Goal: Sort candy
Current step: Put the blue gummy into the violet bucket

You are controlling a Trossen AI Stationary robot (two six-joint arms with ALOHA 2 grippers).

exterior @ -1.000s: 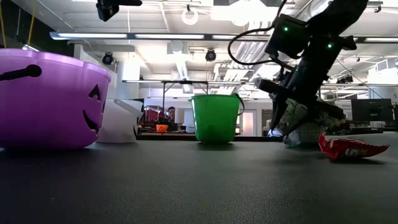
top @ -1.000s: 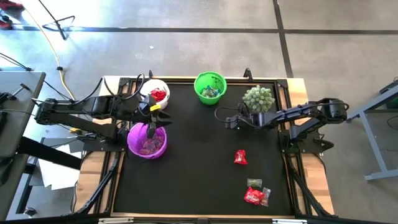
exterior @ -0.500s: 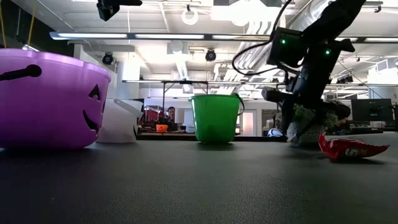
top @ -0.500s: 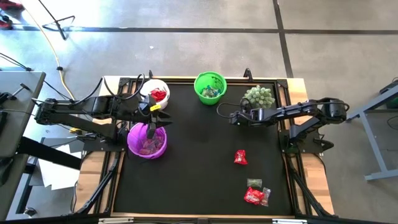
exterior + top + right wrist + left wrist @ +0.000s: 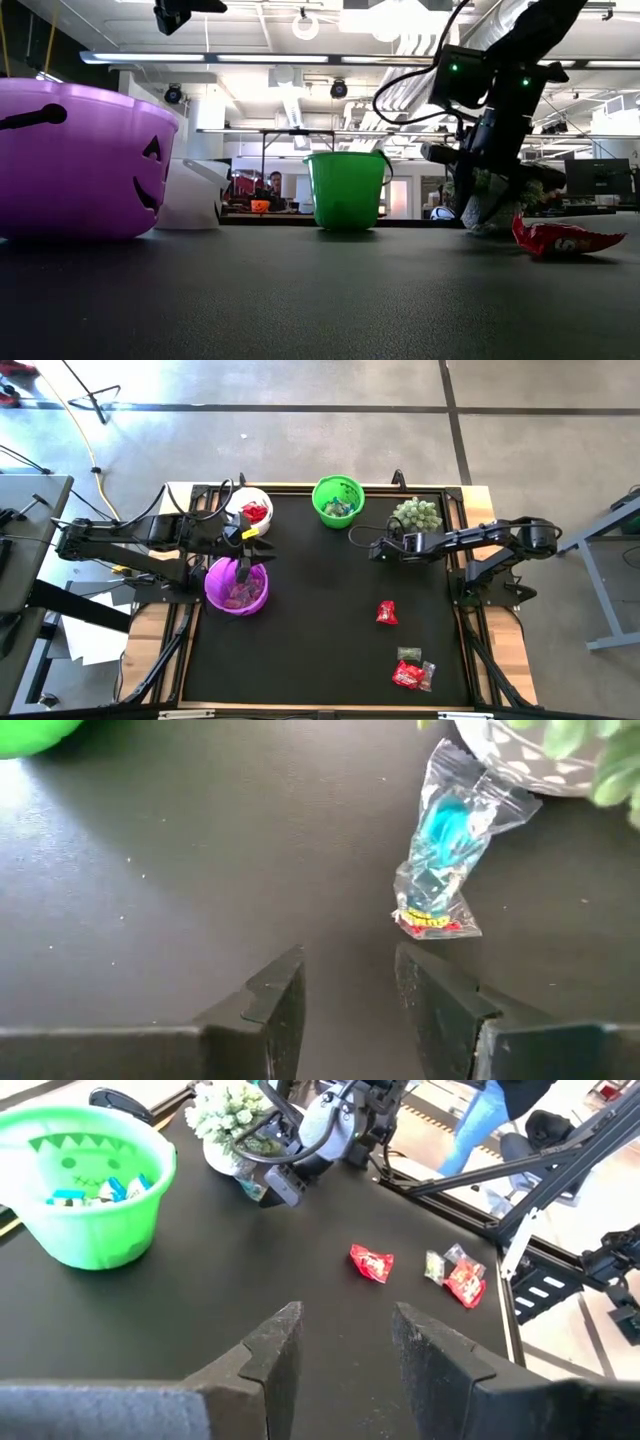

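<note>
Loose candy lies on the black mat: a red sweet (image 5: 386, 613) (image 5: 558, 238) and a small cluster of red and silvery ones (image 5: 412, 672) near the right near corner. A clear wrapper with a blue sweet (image 5: 440, 850) lies flat just ahead of my right gripper (image 5: 345, 982), next to the plant's pot. The right gripper (image 5: 378, 548) is open and low over the mat, touching nothing. My left gripper (image 5: 248, 550) (image 5: 345, 1345) is open and empty, hovering by the purple bucket (image 5: 237, 585).
A white bucket (image 5: 250, 510) holds red sweets, and a green bucket (image 5: 337, 500) (image 5: 85, 1190) holds blue ones. Both stand at the far edge. A spiky pale-green plant (image 5: 416, 515) sits by the right arm. The mat's middle and left near part are bare.
My right gripper has drawn back a little toward the table's right and far side, closer to the spiky plant, staying open and low. The candy and buckets have not moved.
</note>
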